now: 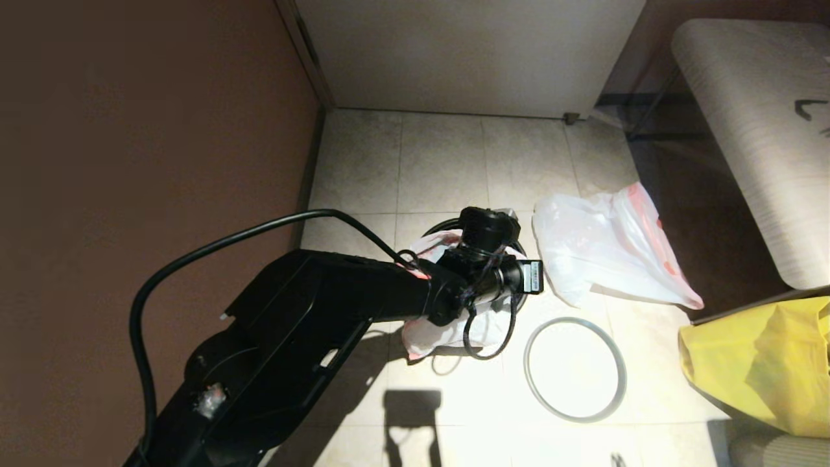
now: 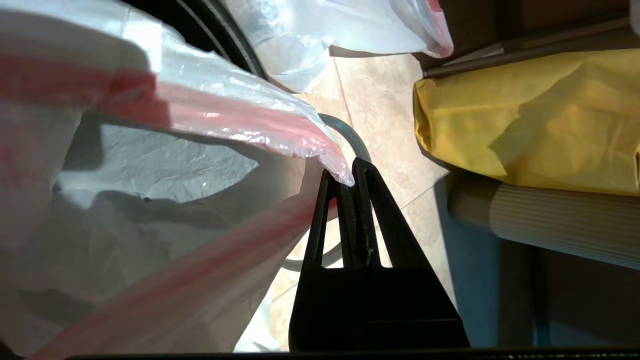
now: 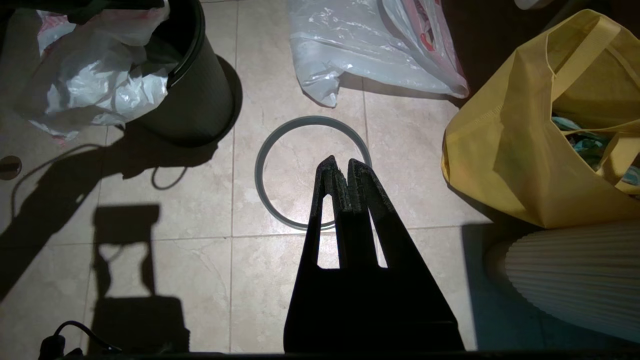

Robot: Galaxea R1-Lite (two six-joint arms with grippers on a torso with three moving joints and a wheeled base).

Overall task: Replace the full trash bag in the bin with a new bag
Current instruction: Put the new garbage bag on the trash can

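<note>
Two white bags: left end effector pinches one over the bin; right end effector closed, empty.

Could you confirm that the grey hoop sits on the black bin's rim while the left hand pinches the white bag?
Not quite: the thin grey hoop lies flat on the tiled floor beside the small round black bin, not on its rim, as the right wrist view shows. The left hand does pinch the red-pink edge of the translucent white plastic bag.
</note>
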